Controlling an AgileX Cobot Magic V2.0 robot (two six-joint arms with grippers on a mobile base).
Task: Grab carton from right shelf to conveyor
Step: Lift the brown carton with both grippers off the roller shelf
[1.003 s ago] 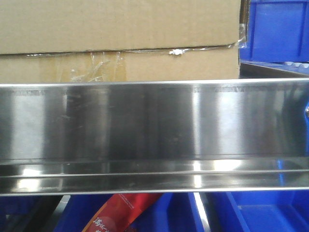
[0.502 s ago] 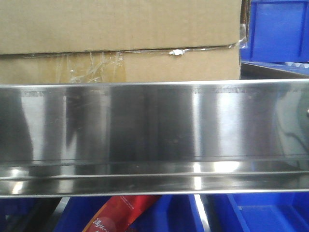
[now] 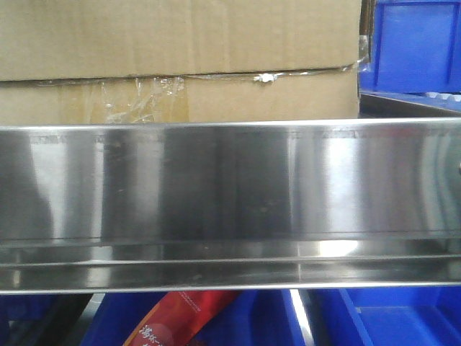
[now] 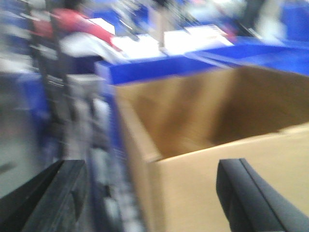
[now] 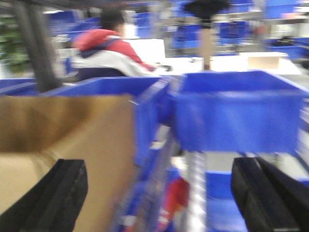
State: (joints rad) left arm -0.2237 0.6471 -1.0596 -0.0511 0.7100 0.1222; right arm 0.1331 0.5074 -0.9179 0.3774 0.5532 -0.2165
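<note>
Left gripper (image 4: 152,166): two black fingers (image 4: 53,193) spread wide and clasping nothing; the near corner of the carton (image 4: 193,193) shows in the gap between them, and contact cannot be judged through the motion blur. Right gripper (image 5: 159,164): likewise spread wide and bare, its fingers (image 5: 263,193) low in a blurred view, the carton (image 5: 87,140) at its left side and a blue bin (image 5: 236,111) at its right. Carton, front view (image 3: 180,43): plain brown corrugated board with a narrower lower strip and wrinkled clear tape (image 3: 144,97) along the seam. It stands on the right shelf behind the steel rail (image 3: 230,187), with its top open in the left wrist view. Against the pictures of a second and half a second ago, it occupies the same place with no visible shift. Rail: brushed and reflective. Its reflections have changed, the left end being lighter than a second ago. Blue bin, upper level (image 3: 418,43): just beside the carton's right edge. Blue bins, lower level (image 3: 374,321): under the rail, with a red packet (image 3: 180,321) standing among them, as before. Person in a red and white jacket (image 5: 106,48): beyond the shelf, blurred.
</note>
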